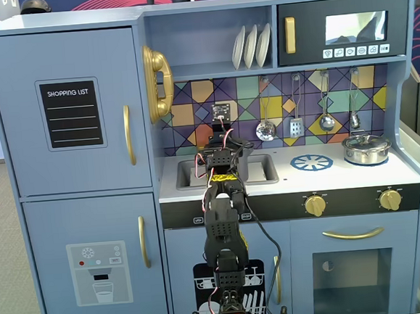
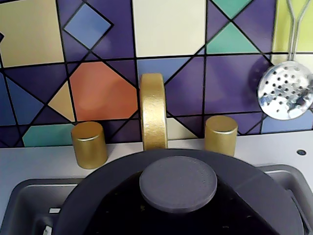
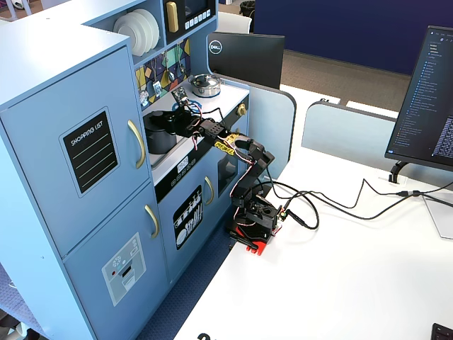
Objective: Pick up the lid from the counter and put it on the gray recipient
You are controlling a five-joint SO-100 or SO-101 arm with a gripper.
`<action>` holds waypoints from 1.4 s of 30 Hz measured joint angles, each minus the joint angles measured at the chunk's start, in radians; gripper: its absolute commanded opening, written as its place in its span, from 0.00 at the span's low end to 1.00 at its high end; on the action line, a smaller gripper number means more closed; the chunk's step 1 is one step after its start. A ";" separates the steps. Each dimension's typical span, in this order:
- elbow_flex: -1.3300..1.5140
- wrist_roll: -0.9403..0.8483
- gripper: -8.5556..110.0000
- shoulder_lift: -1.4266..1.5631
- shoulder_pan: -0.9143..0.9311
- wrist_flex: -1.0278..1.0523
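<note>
In the wrist view the dark-gray lid [image 2: 98, 196], with its round central knob [image 2: 178, 183], fills the bottom of the frame over the sink [image 2: 29, 200]. No fingers show on the knob, and the area around it is dark. In a fixed view the gray pot [image 3: 160, 138] stands in the sink with the lid's flat edge [image 3: 157, 116] at its top and my gripper [image 3: 178, 120] right at it. In the front fixed view my arm hides most of the pot [image 1: 245, 161]. I cannot tell whether the jaws grip the lid.
A gold faucet [image 2: 153, 110] and two gold knobs [image 2: 89, 144] stand just behind the sink. A shiny silver pot [image 1: 366, 148] sits on the right burner. Utensils [image 1: 266, 129] hang on the tiled back wall. The arm's base [image 3: 256, 216] stands on a white desk.
</note>
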 measured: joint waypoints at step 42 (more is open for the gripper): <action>0.006 0.003 0.32 0.035 0.080 0.057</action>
